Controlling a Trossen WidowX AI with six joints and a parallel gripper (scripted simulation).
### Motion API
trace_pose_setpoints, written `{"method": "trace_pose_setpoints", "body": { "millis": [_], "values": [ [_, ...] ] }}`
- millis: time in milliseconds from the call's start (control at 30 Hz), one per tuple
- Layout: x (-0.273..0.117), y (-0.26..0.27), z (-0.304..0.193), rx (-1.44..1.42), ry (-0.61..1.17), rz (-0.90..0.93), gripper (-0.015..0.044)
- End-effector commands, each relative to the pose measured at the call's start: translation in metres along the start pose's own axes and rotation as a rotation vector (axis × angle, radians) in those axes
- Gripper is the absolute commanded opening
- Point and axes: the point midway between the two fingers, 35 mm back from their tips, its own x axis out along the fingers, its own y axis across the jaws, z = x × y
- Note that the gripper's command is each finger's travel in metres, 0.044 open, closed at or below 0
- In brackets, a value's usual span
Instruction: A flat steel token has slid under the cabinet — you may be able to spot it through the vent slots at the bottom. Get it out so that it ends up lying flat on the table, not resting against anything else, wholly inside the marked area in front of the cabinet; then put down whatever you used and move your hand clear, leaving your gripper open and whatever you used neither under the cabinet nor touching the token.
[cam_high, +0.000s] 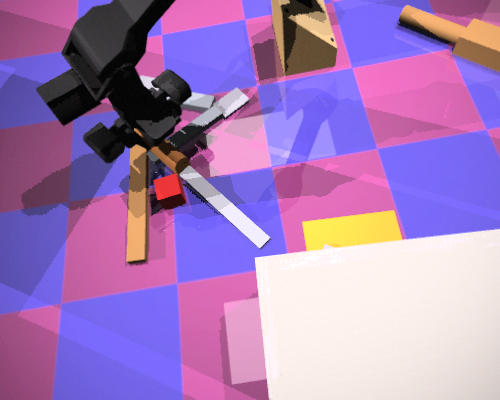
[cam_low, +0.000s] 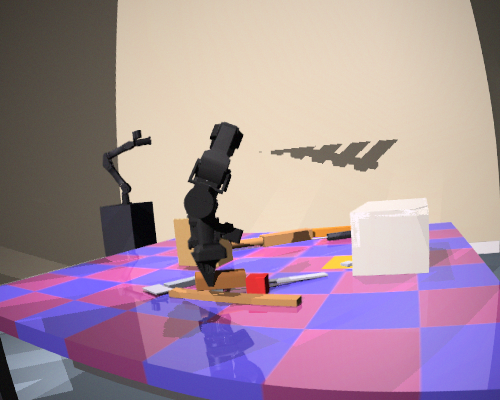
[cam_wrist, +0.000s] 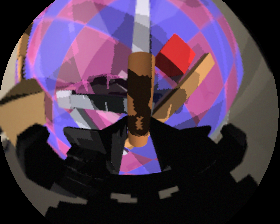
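My gripper (cam_high: 156, 146) (cam_low: 211, 281) (cam_wrist: 138, 118) is shut on the brown round handle (cam_high: 172, 157) (cam_low: 227, 280) (cam_wrist: 140, 75) of a tool with a long flat pale blade (cam_high: 225, 210) (cam_low: 300, 278) (cam_wrist: 142, 30). It is low over the table, with the blade pointing toward the cabinet side. The white cabinet (cam_high: 380, 315) (cam_low: 390, 245) shows no vent slots in these views. The yellow marked area (cam_high: 352, 227) (cam_low: 331, 262) lies beside it. A small light grey piece (cam_low: 346, 263), apparently the token, lies on the yellow near the cabinet; the cabinet partly hides it in the top view.
A red cube (cam_high: 169, 191) (cam_low: 257, 283) (cam_wrist: 175, 54) and a wooden stick (cam_high: 137, 210) (cam_low: 250, 299) (cam_wrist: 190, 87) lie close beside the handle. A grey bar with a pale end (cam_high: 234, 102) (cam_low: 157, 289) lies behind the gripper. A wooden block (cam_high: 310, 57) (cam_low: 182, 240) stands farther back.
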Motion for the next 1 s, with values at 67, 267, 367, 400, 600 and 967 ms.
{"method": "trace_pose_setpoints", "body": {
  "millis": [67,267,367,400,600,967],
  "values": [
    [0.002,-0.001,0.011,0.000,-0.004,0.002,0.0000],
    [0.003,-0.001,0.020,0.000,-0.005,0.002,0.0000],
    [0.003,-0.001,0.025,0.000,-0.006,0.003,0.0000],
    [0.003,-0.001,0.027,0.000,-0.006,0.003,0.0000],
    [0.003,-0.002,0.036,0.000,-0.006,0.003,0.0000],
    [0.004,-0.002,0.054,-0.001,-0.008,0.004,0.0000]
  ]
}}
